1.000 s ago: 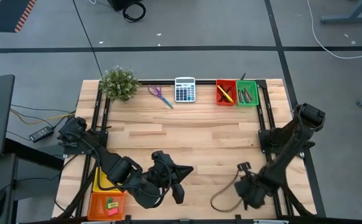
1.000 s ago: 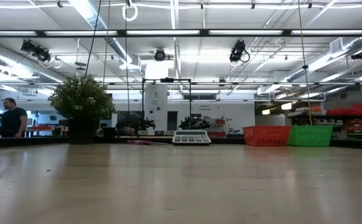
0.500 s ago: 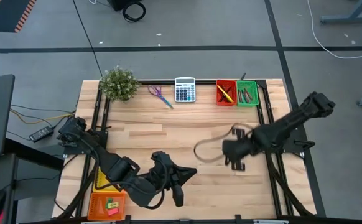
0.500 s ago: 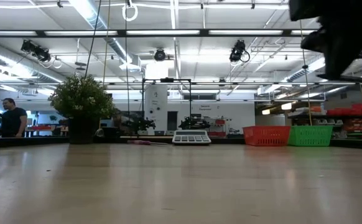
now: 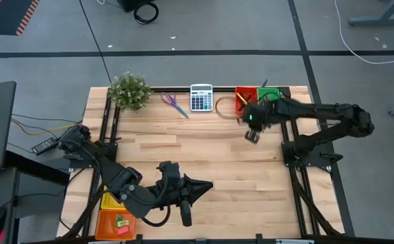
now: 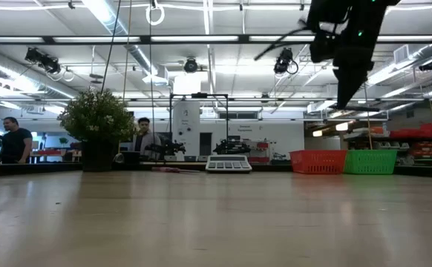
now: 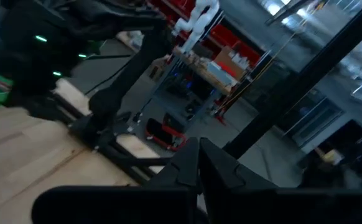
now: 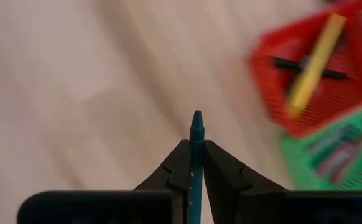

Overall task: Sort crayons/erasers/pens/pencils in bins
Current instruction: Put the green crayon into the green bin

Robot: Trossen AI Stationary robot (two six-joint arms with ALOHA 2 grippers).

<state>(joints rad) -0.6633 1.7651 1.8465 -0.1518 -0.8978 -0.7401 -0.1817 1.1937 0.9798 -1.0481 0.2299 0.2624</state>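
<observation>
teal crayon (image 8: 196, 149) pinched between fingers (image 8: 221, 165), near red bin (image 8: 330, 74)

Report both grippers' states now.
Left gripper: shut, holding nothing visible, low over the table's near side.
Right gripper: shut on a thin teal crayon, near the red mesh bin.

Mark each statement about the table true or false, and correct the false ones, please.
1. The right tool holds a teal crayon. True.
2. The red bin stands beside the green bin. True.
3. The calculator lies inside the orange bin. False: it lies on the table, between the scissors and the red bin.
4. The left tool is open wide. False: it is shut.
5. The red bin is empty. False: it holds a yellow pen and a dark pen.
</observation>
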